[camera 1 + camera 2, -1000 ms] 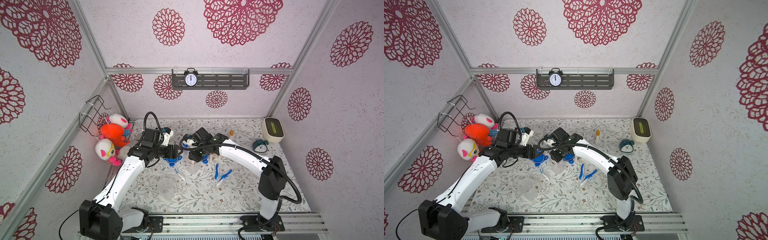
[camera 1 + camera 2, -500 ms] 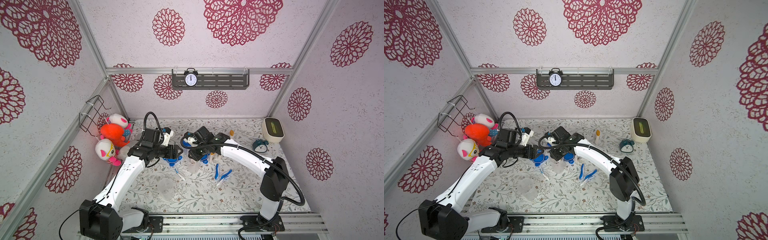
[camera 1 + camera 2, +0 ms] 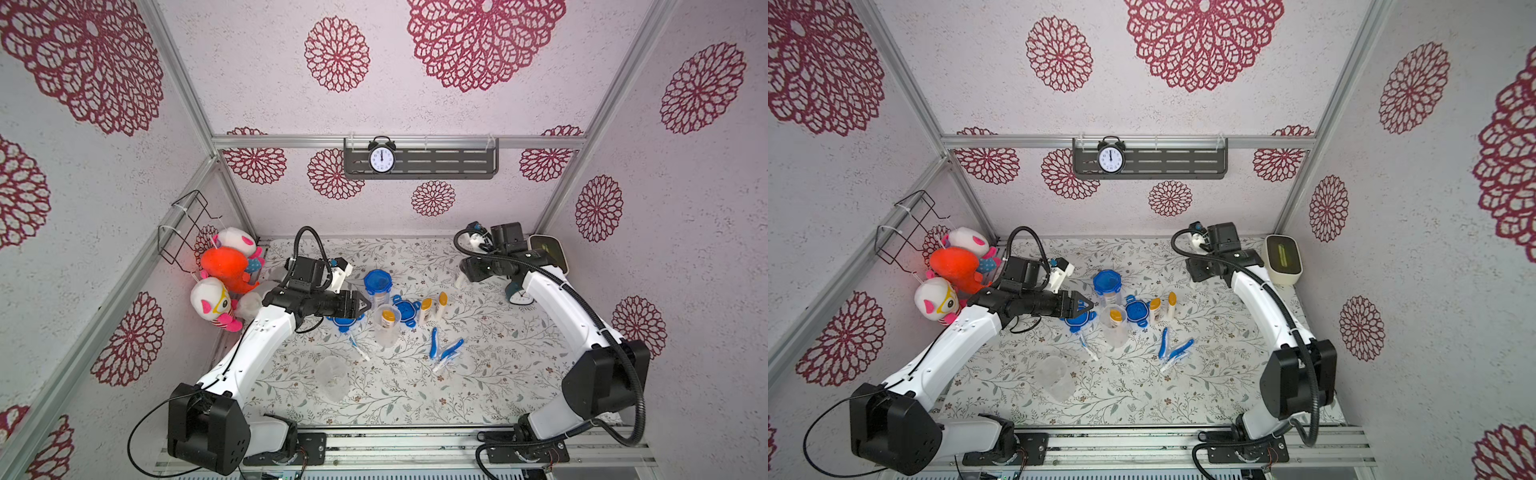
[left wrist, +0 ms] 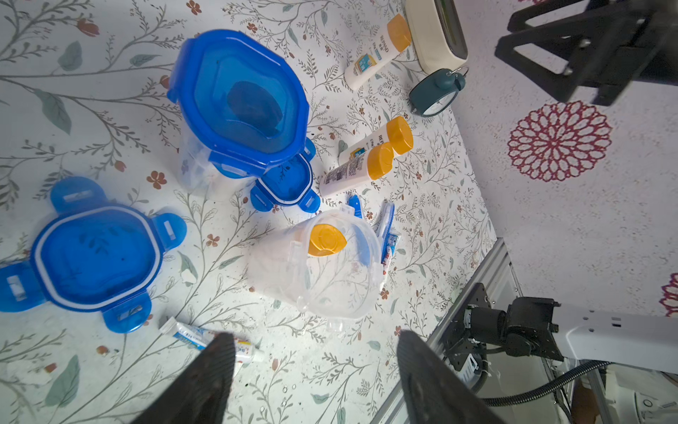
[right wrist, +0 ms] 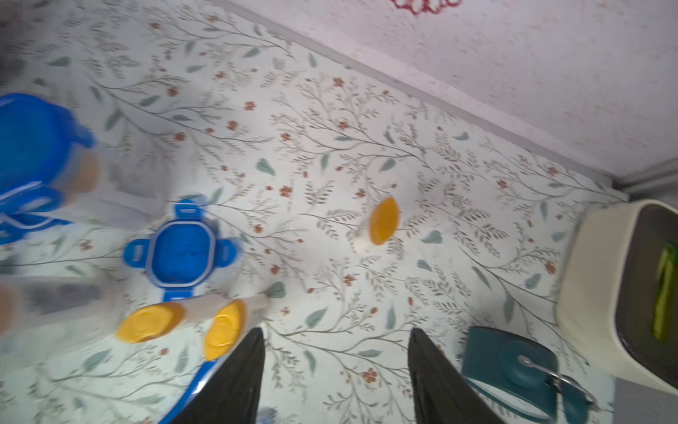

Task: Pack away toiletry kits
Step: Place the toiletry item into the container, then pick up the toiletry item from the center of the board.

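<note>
From above, my right arm [image 3: 557,299] has pulled out of the middle, where it hung over the cups a second ago, into the far right corner by the clock [image 3: 514,296]. The left arm [image 3: 266,336] has not shifted. The left jaws hang released beside a loose lid [image 3: 344,323] lying flat. In the middle of the counter [image 3: 498,365] the lidded cup [image 3: 377,286] stands upright. Just in front, the open cup [image 3: 386,334] stands too, a bottle [image 3: 388,316] inside it, cap up. A second lid [image 3: 405,311] lies flat next to it, then two bottles [image 3: 1155,311] with caps toward the back wall; standing or lying, I cannot tell. Nearer me lie two toothbrushes [image 3: 434,343], one running front to back, one slanted. An empty cup [image 3: 332,378] sits nearest me.

Left wrist: the left jaws are spread wide, nothing between them. A tube [image 4: 187,334] lies flat by one fingertip, its long axis across the way the jaws point.

Right wrist, smeared on one side: the right jaws stand parted and empty over bare counter. A lone bottle [image 5: 381,220] shows cap-on, upright.
</note>
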